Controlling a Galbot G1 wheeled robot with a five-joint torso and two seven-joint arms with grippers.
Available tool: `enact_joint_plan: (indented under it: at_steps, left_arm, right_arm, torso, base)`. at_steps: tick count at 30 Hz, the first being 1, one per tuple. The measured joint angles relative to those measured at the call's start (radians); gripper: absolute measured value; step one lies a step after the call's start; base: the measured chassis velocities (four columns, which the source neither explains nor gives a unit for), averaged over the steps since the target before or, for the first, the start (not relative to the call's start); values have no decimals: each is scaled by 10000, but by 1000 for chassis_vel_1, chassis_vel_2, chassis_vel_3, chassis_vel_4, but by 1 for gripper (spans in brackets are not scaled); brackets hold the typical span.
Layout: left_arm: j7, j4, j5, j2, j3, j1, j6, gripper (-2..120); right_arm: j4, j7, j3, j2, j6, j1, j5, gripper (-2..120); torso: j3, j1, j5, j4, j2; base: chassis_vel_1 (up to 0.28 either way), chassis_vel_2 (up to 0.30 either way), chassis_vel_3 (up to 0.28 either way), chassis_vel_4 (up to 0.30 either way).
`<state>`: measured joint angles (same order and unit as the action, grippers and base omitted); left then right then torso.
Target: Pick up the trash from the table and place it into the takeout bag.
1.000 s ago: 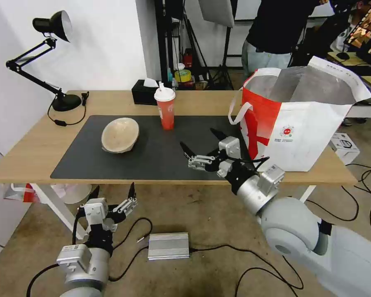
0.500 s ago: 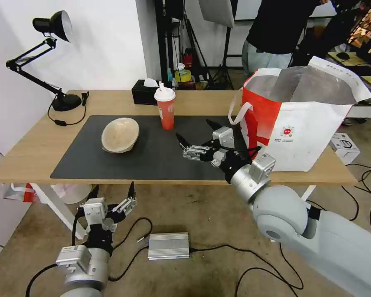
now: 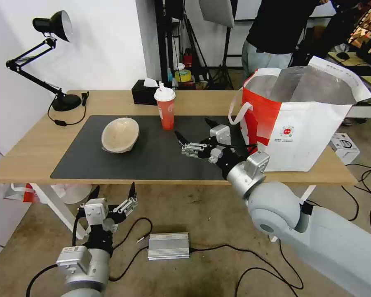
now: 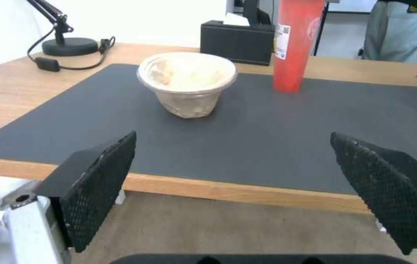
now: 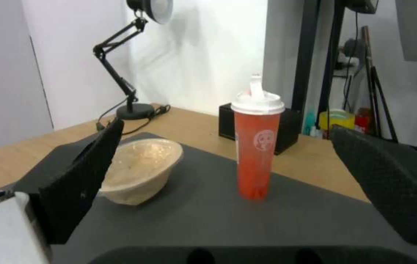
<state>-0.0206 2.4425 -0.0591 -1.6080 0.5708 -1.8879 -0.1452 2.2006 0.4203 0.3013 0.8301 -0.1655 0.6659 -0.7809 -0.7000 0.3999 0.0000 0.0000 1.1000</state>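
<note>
Right tool (image 3: 192,135) released, jaws spread wide, above mat (image 3: 90,163), between cup (image 3: 165,105) and bag (image 3: 301,123). Cup upright on mat, lid and straw on. Beige bowl (image 3: 120,135) on mat, left of cup, tilted. Bag open on worktop (image 3: 37,152), right of mat. Left tool (image 3: 113,193) released, parked below worktop's front edge.

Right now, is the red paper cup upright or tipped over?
Upright. The red paper cup stands on its base on the dark mat, white lid and straw on top, ahead of the open right pincer.
</note>
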Motion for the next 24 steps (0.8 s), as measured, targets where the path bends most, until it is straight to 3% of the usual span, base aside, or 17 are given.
enact_joint_plan:
  at_steps: [24]
  left_arm:
    - [7, 118, -32, 0, 37, 17, -1, 98]
  right_arm:
    - [-552, -9, 239, 597, -74, -358, 47, 100]
  torso:
    - [0, 0, 0, 0, 0]
  base:
    - [0, 0, 0, 0]
